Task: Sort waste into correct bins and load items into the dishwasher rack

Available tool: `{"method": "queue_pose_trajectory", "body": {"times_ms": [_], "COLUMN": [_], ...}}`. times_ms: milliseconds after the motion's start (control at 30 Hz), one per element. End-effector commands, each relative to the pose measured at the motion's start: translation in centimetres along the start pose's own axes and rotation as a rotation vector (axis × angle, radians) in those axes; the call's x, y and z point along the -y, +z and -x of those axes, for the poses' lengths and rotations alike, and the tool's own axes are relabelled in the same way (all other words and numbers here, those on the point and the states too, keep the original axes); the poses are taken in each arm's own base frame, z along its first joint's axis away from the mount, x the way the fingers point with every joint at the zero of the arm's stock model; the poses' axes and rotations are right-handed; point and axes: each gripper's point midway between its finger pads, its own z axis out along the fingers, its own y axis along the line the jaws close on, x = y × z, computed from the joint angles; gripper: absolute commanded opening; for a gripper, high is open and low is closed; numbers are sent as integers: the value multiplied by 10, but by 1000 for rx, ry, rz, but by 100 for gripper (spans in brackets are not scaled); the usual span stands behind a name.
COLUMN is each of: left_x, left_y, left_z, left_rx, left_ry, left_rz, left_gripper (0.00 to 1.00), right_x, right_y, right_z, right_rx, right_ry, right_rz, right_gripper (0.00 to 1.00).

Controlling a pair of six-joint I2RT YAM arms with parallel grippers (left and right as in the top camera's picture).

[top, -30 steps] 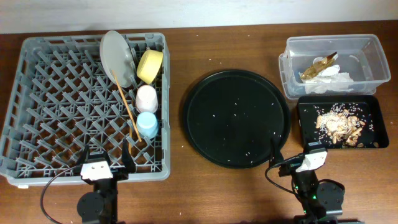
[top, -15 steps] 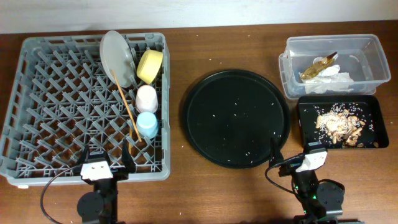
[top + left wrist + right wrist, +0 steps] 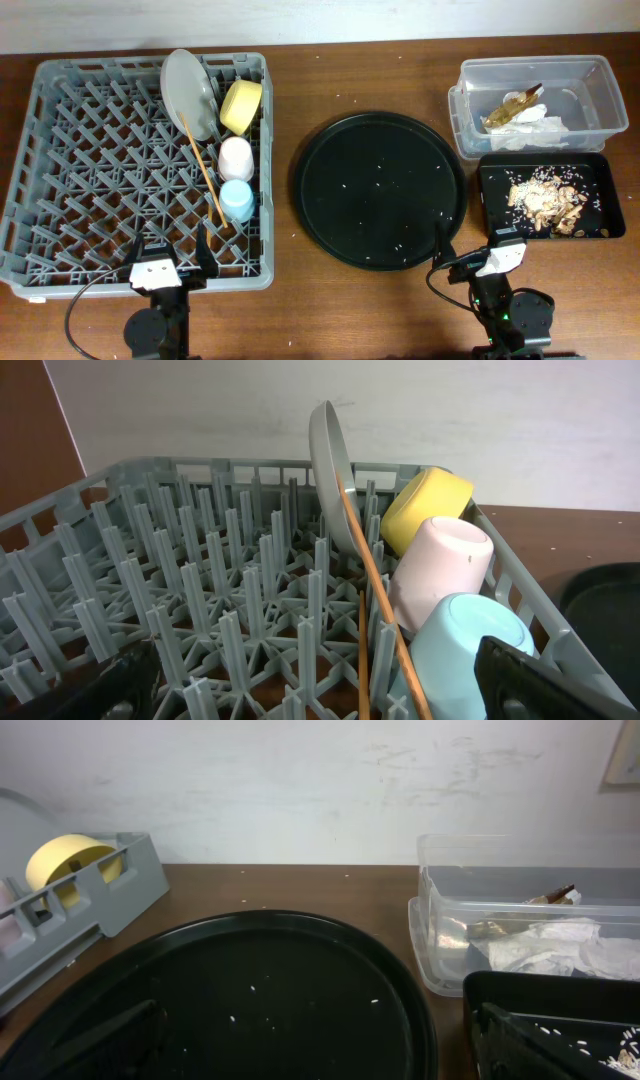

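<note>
The grey dishwasher rack (image 3: 60, 70) holds the upright grey-green plate (image 3: 190, 92), yellow bowl (image 3: 241, 105), pink cup (image 3: 236, 157), light-blue cup (image 3: 237, 199) and wooden chopsticks (image 3: 203, 170). The clear tub (image 3: 600, 70) holds white tissues (image 3: 530, 132) and the golden wrapper (image 3: 508, 108). The shallow black tray (image 3: 490, 200) holds food scraps (image 3: 545, 200). My left gripper (image 3: 168, 250) is open and empty over the rack's front edge, and in the left wrist view (image 3: 320, 695) it faces the cups. My right gripper (image 3: 470, 240) is open and empty at the round tray's front right.
A large round black tray (image 3: 378, 190) with a few crumbs lies between the rack and the bins. In the right wrist view the round tray (image 3: 250, 1000) fills the foreground and the clear tub (image 3: 440, 910) stands behind on the right. A pale wall runs along the back.
</note>
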Motion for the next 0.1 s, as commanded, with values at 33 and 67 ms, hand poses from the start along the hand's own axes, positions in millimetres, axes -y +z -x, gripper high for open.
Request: {"method": "queue_pose_trajectory", "body": {"times_ms": [33,67], "left_x": [-4,-4], "left_y": [0,0], "left_z": [-1,-1], "left_rx": [1,1], "left_ry": [19,19], "left_rz": [19,19], "left_gripper": [99,99], "right_x": [-3,-3], "right_y": [0,0], "right_z": [-2,-2], "right_rx": [-2,-2], "right_ry": [3,3], "right_rz": [16,16], "right_gripper": [98,98]}}
